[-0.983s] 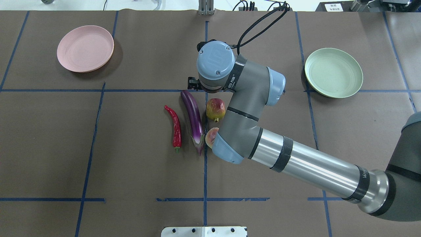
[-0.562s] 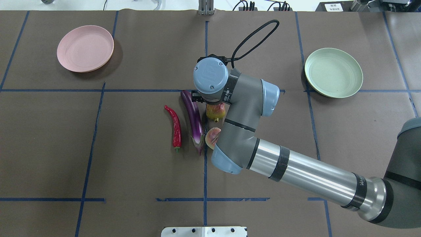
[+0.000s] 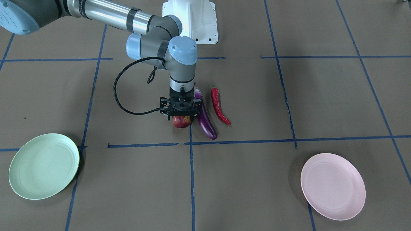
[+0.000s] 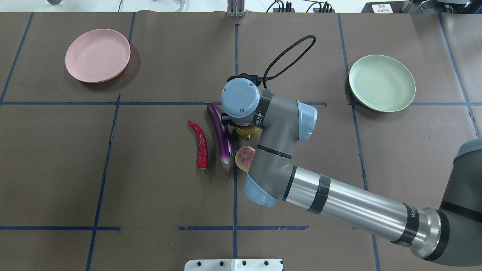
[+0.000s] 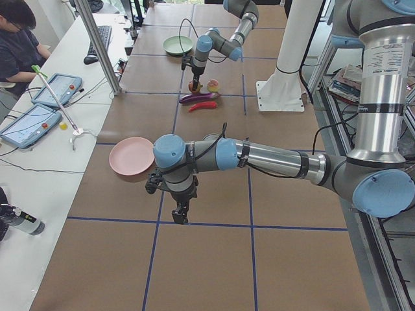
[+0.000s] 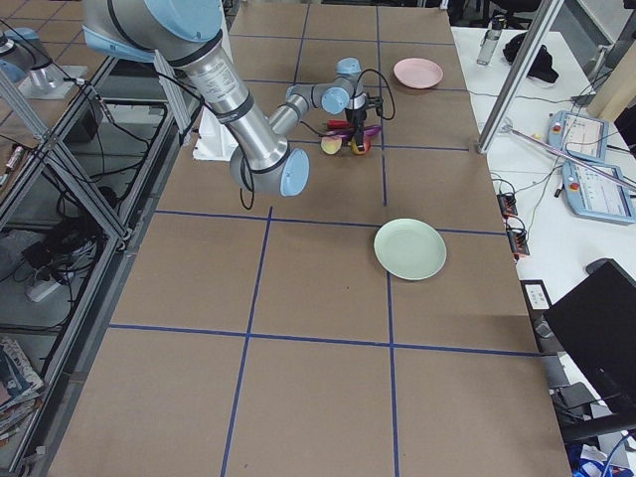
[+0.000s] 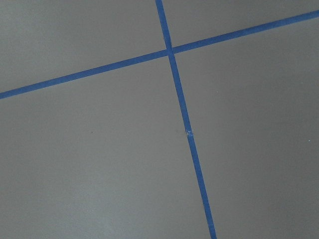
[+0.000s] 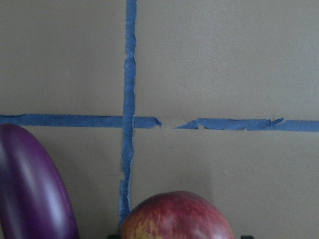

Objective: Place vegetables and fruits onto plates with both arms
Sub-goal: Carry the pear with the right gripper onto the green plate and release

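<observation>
1. Hanging straight down over the pomegranate [image 3: 181,122], the right arm [image 3: 177,69] has its jaws set wide, one on each side of the fruit; whether they press on it yet cannot be told.
2. The pomegranate sits on the desk [image 3: 305,96] near its middle, just beside the purple eggplant [image 3: 205,121]; the red chili pepper [image 3: 219,107] lies beyond the eggplant, and the peach [image 4: 244,158] sits close behind the fruit, toward the robot.
3. A good grasp likely needs the jaws centred on the round fruit's widest part, so it does not roll or squirt out as they close.
4. The jaw on the eggplant side has little room; closing slowly should avoid nudging the eggplant.
5. A straight lift looks safest before carrying, with the pale green plate [image 3: 43,166] on this arm's side and well apart.
6. Neither it nor the pink plate [image 3: 334,186] holds anything yet. The left arm [image 5: 272,159] hangs near the pink plate; its jaws' state cannot be told.
</observation>
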Tool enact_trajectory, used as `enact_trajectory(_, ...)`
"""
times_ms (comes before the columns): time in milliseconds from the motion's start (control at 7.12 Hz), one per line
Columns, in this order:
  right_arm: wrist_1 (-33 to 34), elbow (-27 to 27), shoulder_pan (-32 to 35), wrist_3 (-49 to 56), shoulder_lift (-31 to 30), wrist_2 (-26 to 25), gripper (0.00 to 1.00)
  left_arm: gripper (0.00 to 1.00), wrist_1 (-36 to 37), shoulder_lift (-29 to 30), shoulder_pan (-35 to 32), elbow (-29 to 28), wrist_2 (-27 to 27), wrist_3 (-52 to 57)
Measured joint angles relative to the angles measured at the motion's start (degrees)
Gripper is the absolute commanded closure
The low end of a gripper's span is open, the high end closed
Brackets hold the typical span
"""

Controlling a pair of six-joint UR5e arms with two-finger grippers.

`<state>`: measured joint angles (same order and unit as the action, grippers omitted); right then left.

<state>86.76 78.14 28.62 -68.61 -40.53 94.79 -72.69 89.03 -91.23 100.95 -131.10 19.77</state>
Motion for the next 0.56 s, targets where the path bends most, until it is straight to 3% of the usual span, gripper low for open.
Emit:
enact_trajectory(281,-0.3,0.6,1.6,0.7,-0.3,0.3,0.84,0.00,0.0,0.0,0.3,0.0,0.0,0.1)
enact_trajectory(562,-1.1,2.4,8.3,6.4,-3.1,4.1,0.83,0.00,0.0,0.0,1.3,-0.7,0.0,0.1)
